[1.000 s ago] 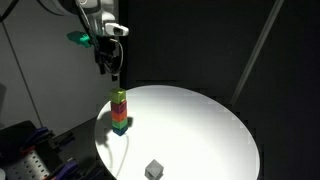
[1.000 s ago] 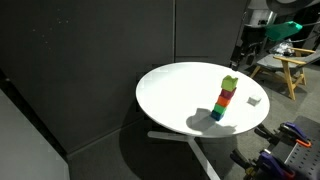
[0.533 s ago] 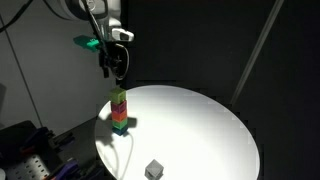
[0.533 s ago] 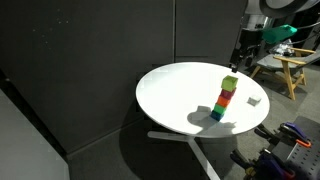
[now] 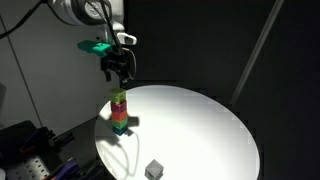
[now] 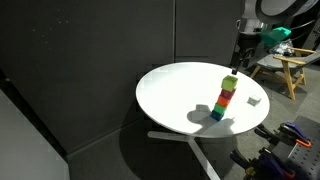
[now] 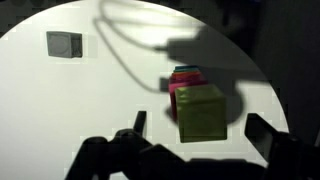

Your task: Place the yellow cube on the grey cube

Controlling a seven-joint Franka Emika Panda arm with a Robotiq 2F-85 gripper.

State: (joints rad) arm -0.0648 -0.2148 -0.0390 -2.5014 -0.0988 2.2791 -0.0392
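The gripper point(image 5: 119, 75) hangs above the stack point(image 5: 119, 113), jaws spread (nothing held); the yellow cube point(image 7: 203, 112) tops that stack, with the grey cube point(image 7: 64, 44) well apart.

We found the stack point(image 5: 120, 114) standing near the table point(image 5: 200, 120) edge, top cube point(image 5: 120, 97) on it. The lone cube point(image 5: 153, 169) lay well apart on the table. The gripper point(image 5: 119, 77) hung above the stack.

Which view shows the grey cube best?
The wrist view: the grey cube lies clear on the white table, away from the stack. Exterior view 2 shows the grey cube only as a tiny pale block.
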